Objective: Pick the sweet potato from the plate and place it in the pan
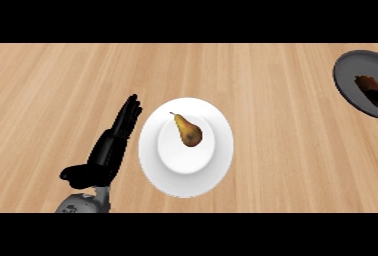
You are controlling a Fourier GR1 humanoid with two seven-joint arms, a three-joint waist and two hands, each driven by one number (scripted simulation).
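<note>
A white plate [184, 180] lies on the wooden counter at the centre. On it rests a brown-yellow, pear-shaped fruit [189, 132] with its stem pointing to the upper left. A dark grey pan [351, 75] is cut off by the right edge of the head view. Inside the pan lies a dark reddish-brown thing [368, 88], only partly visible. My left hand [111, 147] stands open just left of the plate with its fingers straight and pointing away from me, close to the rim and holding nothing. My right hand does not show.
The wooden counter [74, 80] stretches across the whole view. Bare wood lies between the plate and the pan.
</note>
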